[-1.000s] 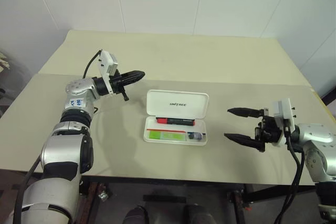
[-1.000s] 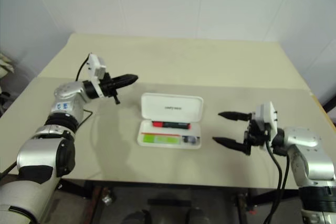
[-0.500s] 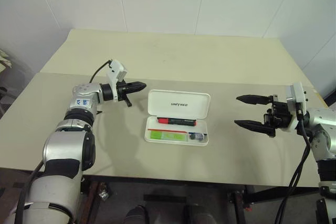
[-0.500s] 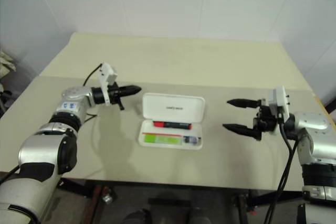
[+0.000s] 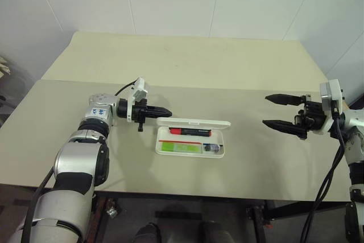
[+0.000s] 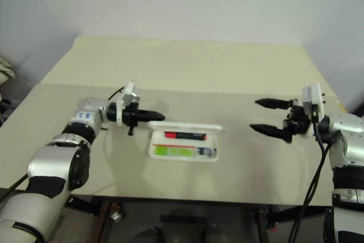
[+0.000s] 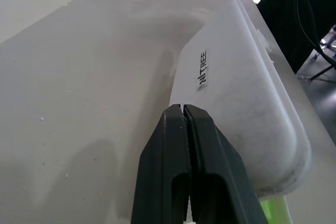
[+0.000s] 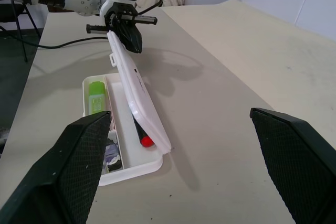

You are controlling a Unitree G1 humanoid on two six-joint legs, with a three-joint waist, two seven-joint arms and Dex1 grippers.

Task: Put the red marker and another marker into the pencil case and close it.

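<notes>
On the surface [image 5: 256,157] you see the pencil case [image 5: 190,146], lid half lowered. Your left claw [image 5: 164,111], pinched shut and empty, presses its lid; your right claw [image 5: 278,111] hangs wide, empty. Inside lie the red marker [image 5: 189,132] and green highlighter [image 5: 181,147].

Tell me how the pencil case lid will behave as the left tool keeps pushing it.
The pencil case lid looks like rigid plastic, so it should swing on its hinge without bending. The left tool is shut against its smooth surface and may slip.
</notes>
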